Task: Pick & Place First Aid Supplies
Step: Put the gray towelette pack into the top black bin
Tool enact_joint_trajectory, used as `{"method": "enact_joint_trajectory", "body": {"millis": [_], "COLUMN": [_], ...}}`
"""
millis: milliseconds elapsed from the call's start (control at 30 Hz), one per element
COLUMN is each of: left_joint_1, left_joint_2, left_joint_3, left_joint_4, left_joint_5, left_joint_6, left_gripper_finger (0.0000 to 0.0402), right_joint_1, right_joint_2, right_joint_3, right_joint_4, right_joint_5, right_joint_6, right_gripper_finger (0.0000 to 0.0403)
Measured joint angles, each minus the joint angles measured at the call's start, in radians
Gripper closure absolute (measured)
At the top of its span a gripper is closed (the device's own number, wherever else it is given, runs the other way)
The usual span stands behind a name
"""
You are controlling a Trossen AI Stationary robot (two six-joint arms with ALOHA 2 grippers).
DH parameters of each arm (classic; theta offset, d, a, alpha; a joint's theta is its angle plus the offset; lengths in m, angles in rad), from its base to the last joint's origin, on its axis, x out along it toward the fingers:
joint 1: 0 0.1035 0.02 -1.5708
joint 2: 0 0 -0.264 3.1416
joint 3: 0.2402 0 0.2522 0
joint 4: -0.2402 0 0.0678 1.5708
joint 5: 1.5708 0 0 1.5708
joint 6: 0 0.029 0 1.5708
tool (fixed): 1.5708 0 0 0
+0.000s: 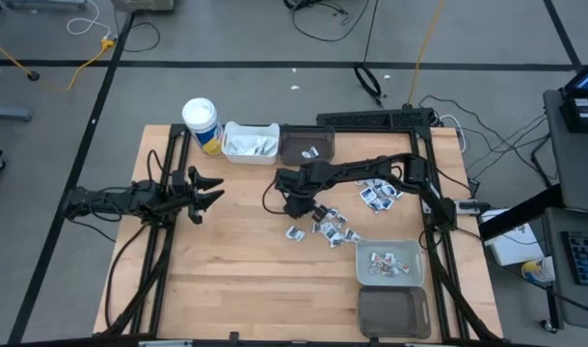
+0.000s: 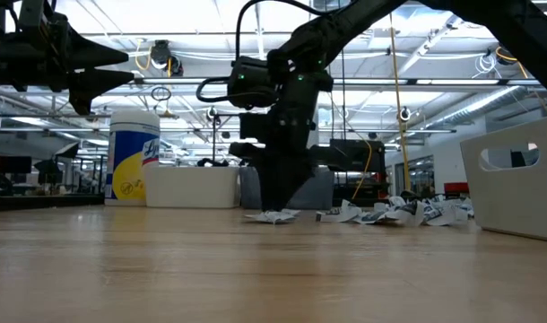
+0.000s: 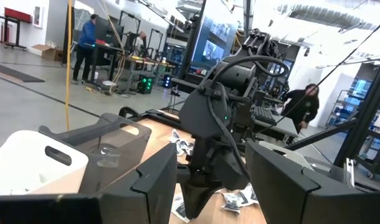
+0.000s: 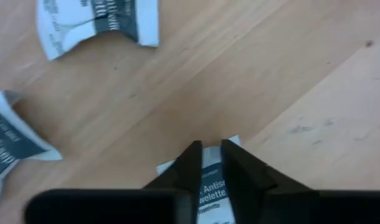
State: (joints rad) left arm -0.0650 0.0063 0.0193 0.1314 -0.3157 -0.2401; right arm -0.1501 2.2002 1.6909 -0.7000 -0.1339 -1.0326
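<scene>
Small white first aid packets with dark print lie scattered on the wooden table [image 1: 227,280], some right of centre [image 1: 379,193] and some nearer the middle [image 1: 329,227]. My right gripper [image 1: 296,205] points steeply down at the table's middle and is closing on one packet [image 4: 212,186] printed as an antiseptic towelette. Two other loose packets [image 4: 96,22] [image 4: 6,146] lie close by in the right wrist view. My left gripper [image 1: 209,191] hangs open above the table's left side and holds nothing. My right gripper is still closing its two fingers on the towelette packet, at the packet's edge [image 4: 232,142]. The fingers come from above, slanting steeply down. In the low view the packet [image 2: 272,216] is down at the table top under the fingertips; whether it is lifted I cannot tell.
At the far edge stand a white cup with a yellow band [image 1: 202,123], a white bin [image 1: 251,142] and a dark bin [image 1: 307,145]. Near the right front sit a grey bin [image 1: 390,262] holding a few packets and a dark bin [image 1: 394,310]. Bare wood spreads front left.
</scene>
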Motion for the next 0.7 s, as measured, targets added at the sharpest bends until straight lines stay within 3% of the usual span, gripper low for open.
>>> {"method": "enact_joint_trajectory", "body": {"millis": [133, 500, 700], "left_joint_1": [0.0, 0.0, 0.0], "left_joint_2": [0.0, 0.0, 0.0], "left_joint_3": [0.0, 0.0, 0.0], "left_joint_4": [0.0, 0.0, 0.0], "left_joint_5": [0.0, 0.0, 0.0], "left_joint_6": [0.0, 0.0, 0.0], "left_gripper_finger": [0.0206, 0.0206, 0.0206], "right_joint_1": [0.0, 0.0, -0.008], "right_joint_2": [0.002, -0.002, -0.069], "right_joint_3": [0.0, -0.002, -0.006], "right_joint_4": [0.006, 0.003, -0.077], "right_joint_5": [0.0, 0.003, 0.023], "right_joint_6": [0.049, 0.053, 0.138], "right_gripper_finger": [0.0397, 0.0402, 0.0402]}}
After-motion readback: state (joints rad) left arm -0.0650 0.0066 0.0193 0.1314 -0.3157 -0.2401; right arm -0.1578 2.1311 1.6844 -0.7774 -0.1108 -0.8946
